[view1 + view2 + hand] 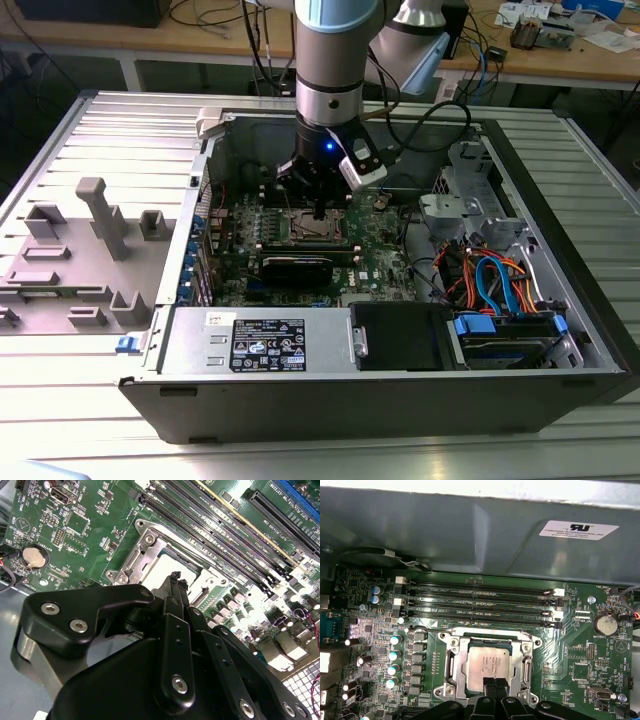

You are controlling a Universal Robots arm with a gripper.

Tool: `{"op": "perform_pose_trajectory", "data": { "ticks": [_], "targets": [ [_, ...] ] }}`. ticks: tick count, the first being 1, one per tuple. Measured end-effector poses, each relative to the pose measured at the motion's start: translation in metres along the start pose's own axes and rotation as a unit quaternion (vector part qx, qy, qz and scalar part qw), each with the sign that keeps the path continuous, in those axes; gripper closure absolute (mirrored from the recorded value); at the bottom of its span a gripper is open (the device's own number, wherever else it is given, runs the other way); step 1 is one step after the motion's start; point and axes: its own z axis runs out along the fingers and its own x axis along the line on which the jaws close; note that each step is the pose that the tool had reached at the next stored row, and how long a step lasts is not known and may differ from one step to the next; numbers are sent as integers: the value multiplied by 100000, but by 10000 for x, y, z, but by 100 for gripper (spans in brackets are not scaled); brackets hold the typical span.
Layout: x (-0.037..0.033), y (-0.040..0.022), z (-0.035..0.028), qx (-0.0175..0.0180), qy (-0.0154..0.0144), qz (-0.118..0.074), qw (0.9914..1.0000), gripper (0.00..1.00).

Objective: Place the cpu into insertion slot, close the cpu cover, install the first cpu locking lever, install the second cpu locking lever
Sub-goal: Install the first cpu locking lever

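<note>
The cpu (487,661), a dull silver square, lies in the insertion slot (490,635) on the green board. The cpu cover (452,666), a silver frame, lies flat around it. My gripper (492,684) is shut, with its black fingertips pressed together at one edge of the cpu and nothing held between them. In the second wrist view the gripper (176,577) points down at the cpu (172,560) inside the cover (134,562). In the exterior view the gripper (318,212) hangs over the insertion slot (315,230) inside the open computer case. A thin wire lever (426,629) runs along one side of the socket.
Long black memory slots (480,602) lie beside the socket, under the grey case wall (470,530). A coin battery (606,625) sits on the board. A black card (297,267), the power supply (260,340) and drive cables (500,280) crowd the case. A grey fixture (90,240) stands at the exterior view's left.
</note>
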Motion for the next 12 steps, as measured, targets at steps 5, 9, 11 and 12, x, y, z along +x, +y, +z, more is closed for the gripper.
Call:
{"op": "perform_pose_trajectory", "data": {
  "ticks": [5, 9, 11, 12],
  "targets": [
    [-1, 1, -50, 1, 17, -2, 100000, 89],
    [-3, 3, -134, -9, 35, -1, 100000, 89],
    [-3, 4, -187, -9, 65, 1, 100000, 89],
    [-4, 4, -206, -11, 65, 0, 100000, 89]
  ]
}}
